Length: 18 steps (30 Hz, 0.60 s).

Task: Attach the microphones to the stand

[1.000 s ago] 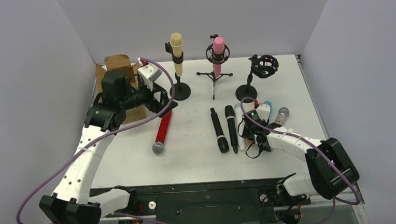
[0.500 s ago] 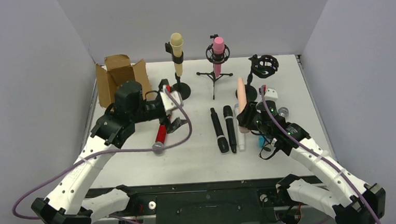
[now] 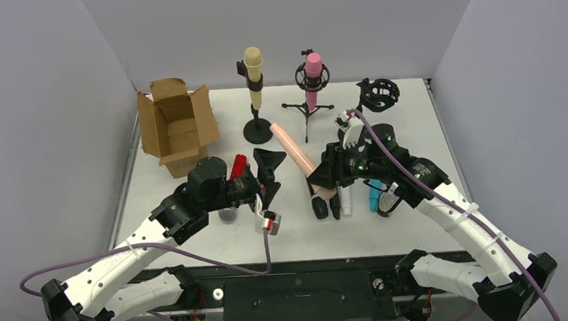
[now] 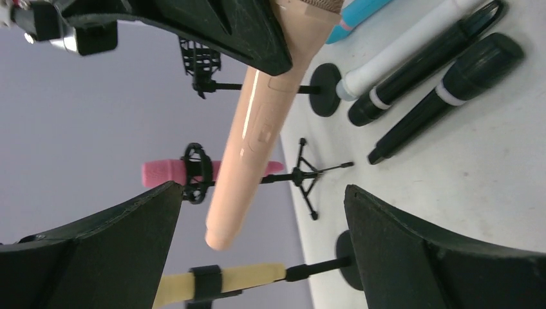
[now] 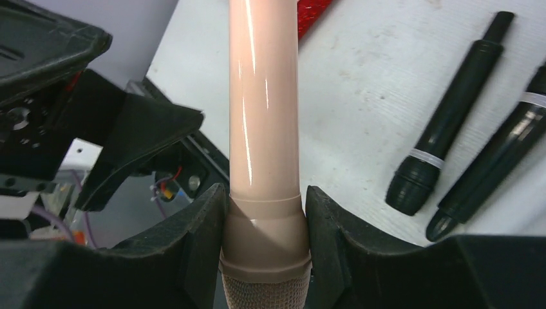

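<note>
My right gripper [image 3: 325, 179] is shut on the peach microphone [image 3: 295, 148] at the collar below its mesh head [image 5: 264, 96], holding it tilted above the table, tail pointing back-left. My left gripper [image 3: 269, 178] is open and empty; the peach tail [image 4: 222, 225] shows between its fingers [image 4: 418, 251], not touching. A cream-yellow microphone [image 3: 253, 77] and a pink one [image 3: 313, 73] sit in stands. A third stand [image 3: 378, 95] is empty. The red microphone [image 3: 237, 165] lies partly under my left arm. Two black [image 5: 451, 129], a white [image 3: 345, 200] and a teal [image 3: 375, 199] microphone lie under my right arm.
An open brown cardboard box [image 3: 178, 126] stands at the back left. Grey walls close the table on the left, back and right. The pink microphone's stand has tripod legs [image 3: 306, 108] spread behind the peach microphone.
My right gripper has swung the peach microphone from upright to tilted, tail towards the left. My left arm has left the red microphone, come forward and turned its open fingers towards the peach one.
</note>
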Tool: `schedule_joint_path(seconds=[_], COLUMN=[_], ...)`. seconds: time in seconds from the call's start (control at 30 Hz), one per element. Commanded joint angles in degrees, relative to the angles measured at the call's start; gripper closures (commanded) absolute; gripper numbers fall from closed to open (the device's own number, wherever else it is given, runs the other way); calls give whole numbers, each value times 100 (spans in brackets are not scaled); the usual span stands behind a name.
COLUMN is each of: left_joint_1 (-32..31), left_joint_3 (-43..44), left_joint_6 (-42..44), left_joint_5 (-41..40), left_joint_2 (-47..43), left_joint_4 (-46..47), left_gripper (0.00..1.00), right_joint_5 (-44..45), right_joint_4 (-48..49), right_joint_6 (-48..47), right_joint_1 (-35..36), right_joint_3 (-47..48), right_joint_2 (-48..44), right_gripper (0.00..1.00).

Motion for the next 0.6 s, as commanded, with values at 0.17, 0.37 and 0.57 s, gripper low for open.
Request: schedule_joint_path(seconds=[0.17, 0.37, 0.57], left_joint_1=[-261, -268, -247], left_joint_3=[160, 557, 757], left_joint_6=[1079, 1066, 316], left_joint_5=[-610, -1004, -1383], left_joint_2=[259, 625, 834], left_joint_4=[797, 149, 320], left_gripper=[2, 63, 100], right_joint_5=[-1121, -1307, -1261], right_joint_4=[297, 575, 395], right_joint_6=[-80, 19, -205], right_joint_1=[331, 432, 404], right_joint_3=[728, 850, 1112], right_joint_2=[604, 768, 772], right_gripper=[100, 100, 76])
